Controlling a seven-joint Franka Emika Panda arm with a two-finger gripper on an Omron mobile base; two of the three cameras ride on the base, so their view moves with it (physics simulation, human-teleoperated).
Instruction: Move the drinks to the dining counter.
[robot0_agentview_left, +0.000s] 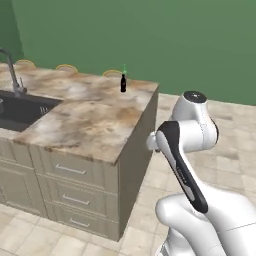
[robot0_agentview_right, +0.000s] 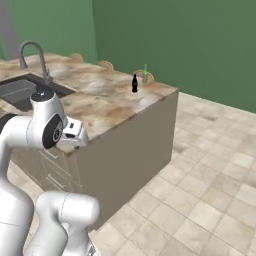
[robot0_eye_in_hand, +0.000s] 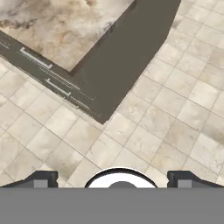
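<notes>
One green wall (robot0_agentview_left: 150, 35) closed the far side of the scene, and one floor of pale square tiles (robot0_agentview_right: 210, 200) spread to the right of the island. One long surface (robot0_agentview_left: 85, 115), a tan-and-white marbled slab, topped a block of grey-brown cabinets with three drawer fronts (robot0_agentview_left: 75, 200) stacked at its near right end, each bearing a single bar handle. One dark sink (robot0_agentview_left: 22, 111) was sunk into the left part of the slab, with one curved metal tap (robot0_agentview_right: 35, 57) beside it. Three round tan stool seats (robot0_agentview_left: 66, 68) edged the far side of the slab.

Two drinks stood upright on the far right corner of the surface. The black bottle (robot0_agentview_left: 123, 83), cola-shaped with a narrow neck, was the nearer and more distinct. The green bottle (robot0_agentview_right: 145, 74), slim, pale and glassy, stood just beside and behind it at the far edge, close to the rightmost stool seat; whether the two touched could not be told at this size.

One white arm with dark joints was folded near the right end of the cabinets, well apart from both bottles. In the hand view the pincer (robot0_eye_in_hand: 113, 178) pointed down at the floor tiles beside the cabinet corner, its two dark fingertips (robot0_eye_in_hand: 41, 178) set wide apart with nothing between them.
</notes>
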